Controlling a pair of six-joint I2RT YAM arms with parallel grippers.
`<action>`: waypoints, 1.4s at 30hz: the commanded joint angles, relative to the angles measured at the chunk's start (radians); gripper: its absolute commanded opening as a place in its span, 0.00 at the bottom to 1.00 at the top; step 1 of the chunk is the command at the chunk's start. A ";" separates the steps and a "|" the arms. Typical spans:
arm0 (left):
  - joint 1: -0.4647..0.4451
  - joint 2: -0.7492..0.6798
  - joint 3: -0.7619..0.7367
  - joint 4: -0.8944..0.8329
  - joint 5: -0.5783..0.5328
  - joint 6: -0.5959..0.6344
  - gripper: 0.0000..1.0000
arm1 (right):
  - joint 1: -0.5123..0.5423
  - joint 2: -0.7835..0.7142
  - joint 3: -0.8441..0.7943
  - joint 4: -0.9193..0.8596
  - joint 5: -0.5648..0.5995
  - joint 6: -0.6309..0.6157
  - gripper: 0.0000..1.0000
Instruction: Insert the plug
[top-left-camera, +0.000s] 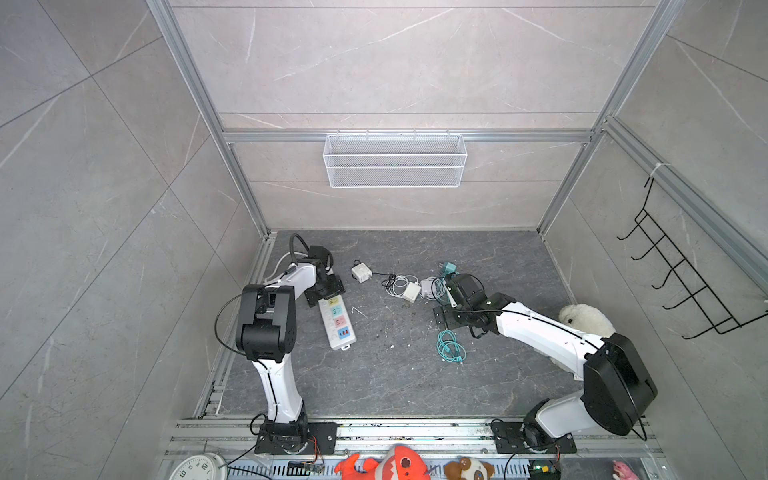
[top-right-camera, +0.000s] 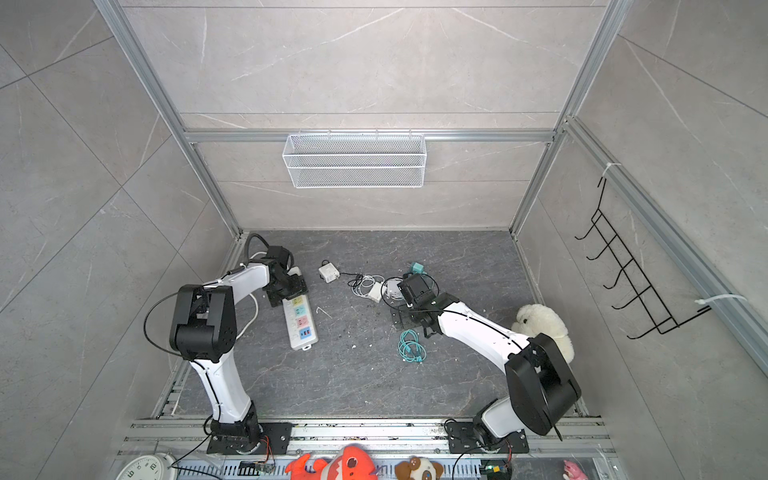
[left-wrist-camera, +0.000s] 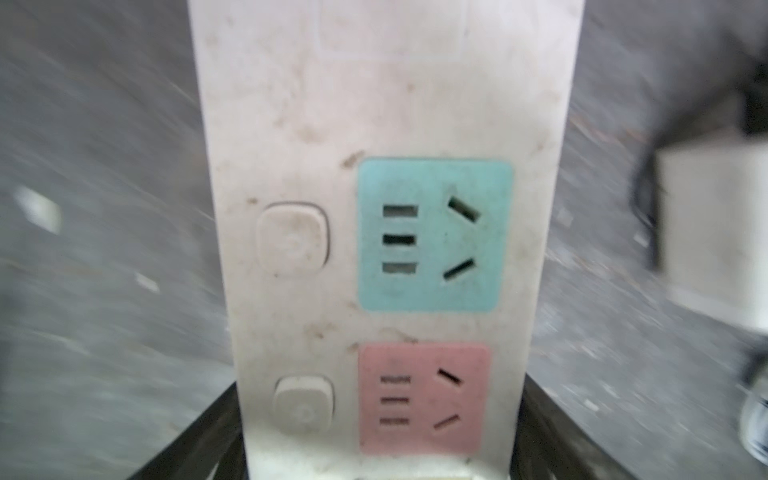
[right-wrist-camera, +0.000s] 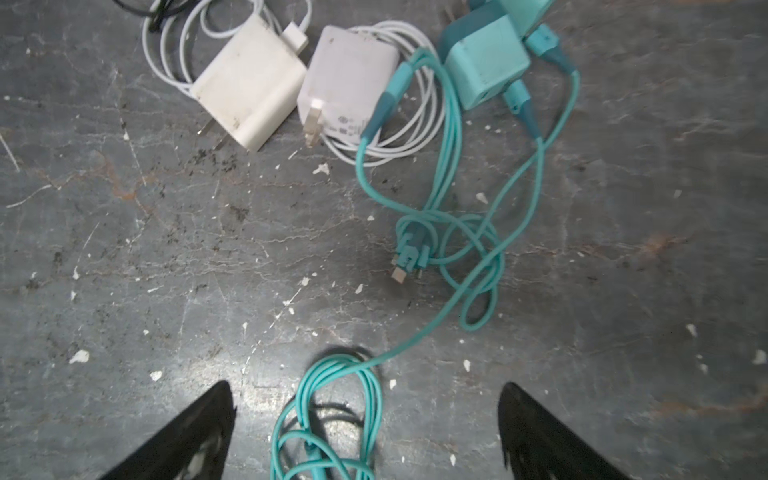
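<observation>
So the dark worktop (top-left-camera: 395, 382) is pretty scuffed up. The white power strip (top-left-camera: 337, 322) lies near its left edge, running far to near. The left gripper (left-wrist-camera: 380, 384) is down on the strip's far end, jaws pressed against its two long sides. The teal socket (left-wrist-camera: 434, 235) and pink socket (left-wrist-camera: 424, 399) are both bare. The right gripper (right-wrist-camera: 365, 388) hangs spread wide over the teal cable (right-wrist-camera: 409, 245), nothing in it. The plugs lie loose toward the far edge: white charger (right-wrist-camera: 249, 87), grey-white charger (right-wrist-camera: 349, 83) and teal charger (right-wrist-camera: 486, 66) are bunched mid-worktop. A lone white charger (top-left-camera: 361, 273) sits between them and the strip.
</observation>
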 joint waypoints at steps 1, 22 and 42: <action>-0.064 -0.043 -0.089 0.115 0.131 -0.228 0.57 | 0.005 0.039 0.036 0.033 -0.118 -0.053 0.99; -0.206 0.002 -0.105 0.211 0.113 -0.352 0.83 | 0.132 0.239 0.171 0.158 -0.243 -0.121 0.99; -0.206 -0.002 -0.079 0.164 0.108 -0.310 0.95 | 0.223 0.385 0.290 0.190 -0.231 -0.205 0.99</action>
